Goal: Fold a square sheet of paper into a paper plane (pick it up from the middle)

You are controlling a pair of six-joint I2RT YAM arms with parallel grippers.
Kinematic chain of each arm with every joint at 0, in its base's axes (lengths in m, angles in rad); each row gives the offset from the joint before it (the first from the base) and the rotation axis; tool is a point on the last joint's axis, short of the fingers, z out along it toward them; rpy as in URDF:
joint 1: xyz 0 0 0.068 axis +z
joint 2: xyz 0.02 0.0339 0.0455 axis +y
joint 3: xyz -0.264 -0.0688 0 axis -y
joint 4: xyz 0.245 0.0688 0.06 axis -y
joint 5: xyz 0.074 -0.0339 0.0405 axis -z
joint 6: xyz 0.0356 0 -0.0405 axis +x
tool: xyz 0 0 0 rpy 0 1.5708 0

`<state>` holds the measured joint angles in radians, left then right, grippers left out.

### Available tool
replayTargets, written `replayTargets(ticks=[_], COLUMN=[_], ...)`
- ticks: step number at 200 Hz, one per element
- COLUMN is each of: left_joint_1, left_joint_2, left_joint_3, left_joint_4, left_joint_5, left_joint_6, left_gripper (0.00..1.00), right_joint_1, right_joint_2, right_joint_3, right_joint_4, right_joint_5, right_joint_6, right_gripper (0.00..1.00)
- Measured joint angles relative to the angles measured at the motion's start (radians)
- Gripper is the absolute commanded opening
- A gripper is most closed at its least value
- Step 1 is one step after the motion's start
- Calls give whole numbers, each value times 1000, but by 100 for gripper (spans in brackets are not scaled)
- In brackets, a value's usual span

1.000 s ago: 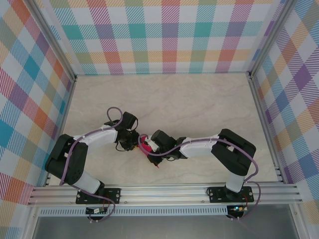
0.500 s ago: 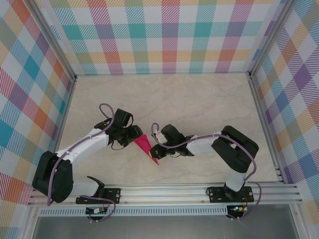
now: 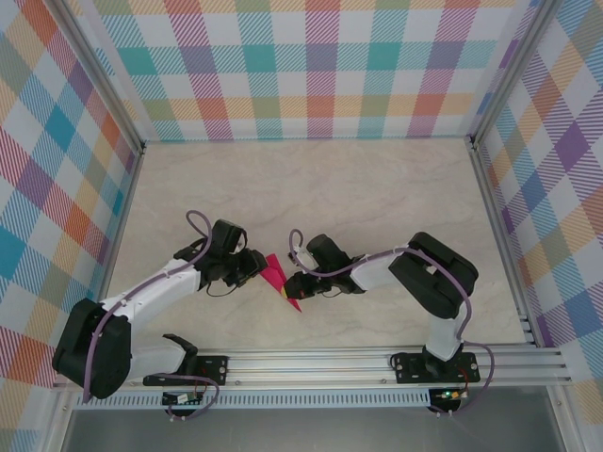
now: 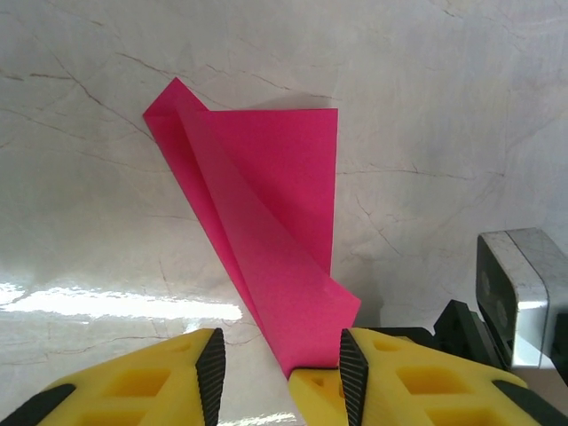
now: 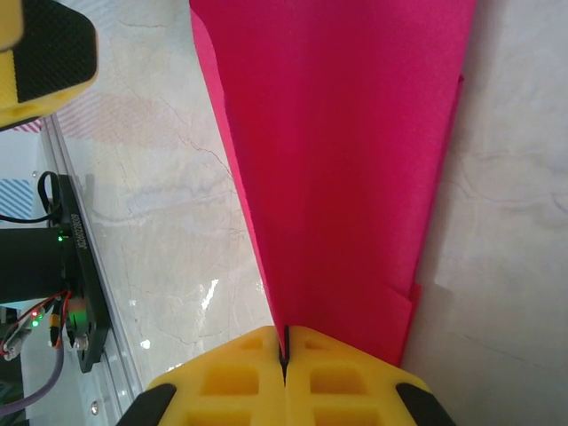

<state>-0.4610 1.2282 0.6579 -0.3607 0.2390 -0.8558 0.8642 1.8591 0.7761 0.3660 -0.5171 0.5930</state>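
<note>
The magenta-pink paper is folded into a narrow pointed shape with a long crease and one flap standing off it. My right gripper is shut on it. In the right wrist view the yellow fingertips pinch the paper along its edge. My left gripper is just left of the paper and open. In the left wrist view its pads stand apart, and the paper stretches away from the gap without being pinched. A yellow fingertip lies against the paper's near end.
The pale marble tabletop spreads behind and beside both arms. Checked walls close it in on three sides. An aluminium rail runs along the near edge. The right wrist's camera housing shows beside the left fingers.
The two grippers were close together around the paper. My left gripper has risen and opened, leaving the folded paper in the right gripper and plainly visible.
</note>
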Motion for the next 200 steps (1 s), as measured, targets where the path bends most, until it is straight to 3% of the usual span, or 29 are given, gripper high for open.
replayTargets(ticks=[106,200], left_joint_1=[0,-10], left_joint_2=[-38,71], left_joint_3=[-96,-101], left_joint_4=[187,348], left_joint_5=[90,138], left_joint_6=[16,34], left_gripper=[34,33], right_joint_1=[-82,-113], right_joint_2=[93,159], right_joint_3=[16,72], right_joint_4=[84,105], right_joint_5=[-221,-317], right_joint_6=[139,231], right_gripper=[6,7])
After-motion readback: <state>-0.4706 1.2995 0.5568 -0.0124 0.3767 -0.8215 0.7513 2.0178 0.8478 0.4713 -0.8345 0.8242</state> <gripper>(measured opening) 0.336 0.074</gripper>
